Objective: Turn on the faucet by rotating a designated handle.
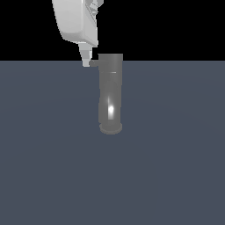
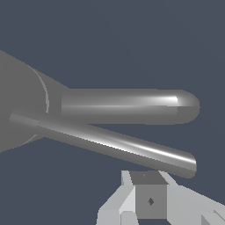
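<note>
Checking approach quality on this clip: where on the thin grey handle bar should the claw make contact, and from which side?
Best near the free outer tip of the thin round grey handle bar, far from the glossy grey upright cylinder faucet, where leverage is likely greatest. Come from the exterior view's left, where the bar sticks out and the white claw sits beside it; a sideways push probably suits the slim bar.

Both renders are sharp and dim. A glare spot sits low on the faucet (image 1: pixel 110 94). The surface (image 1: pixel 176 154) shows no cast shadows.

The white robot gripper (image 1: pixel 86 61) is running off the exterior view's top edge, its finger gap too small to judge.
</note>
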